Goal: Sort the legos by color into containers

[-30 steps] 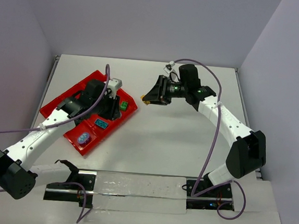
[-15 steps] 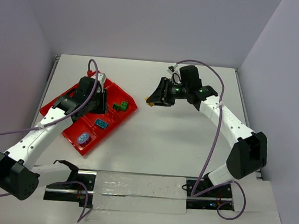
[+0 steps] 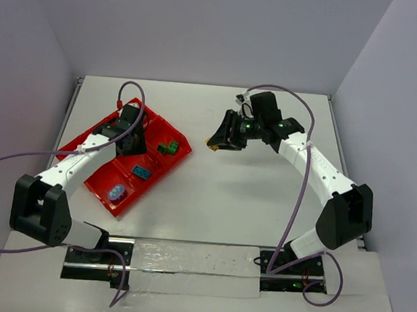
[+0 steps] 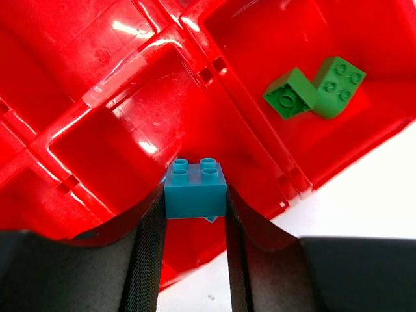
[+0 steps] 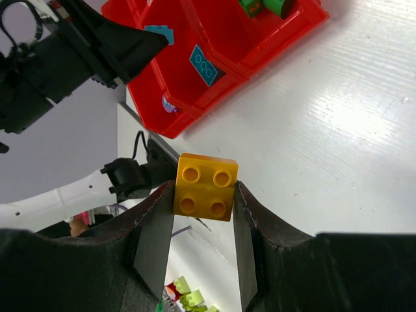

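Note:
The red tray [image 3: 85, 144] lies at the left of the white table. My left gripper [image 3: 128, 131] hangs over its middle compartments, shut on a teal brick [image 4: 195, 189], studs up, just above a dividing wall [image 4: 123, 62]. Two green bricks [image 3: 168, 148] lie in the right end compartment [image 4: 315, 94]. Another teal brick [image 3: 142, 172] and a purple-blue piece [image 3: 118, 191] lie in the near compartments. My right gripper [image 3: 218, 141] is above bare table right of the tray, shut on a yellow brick [image 5: 205, 187]. The tray [image 5: 273, 45] also shows in the right wrist view.
A clear plastic strip [image 3: 192, 260] on a rail runs along the near edge between the arm bases. Purple cables [image 3: 306, 172] loop off both arms. Grey walls close in the table at the back and sides.
My left gripper has moved left across the tray from beside the green bricks to its middle, holding the teal brick. My right gripper has shifted slightly right with the yellow brick.

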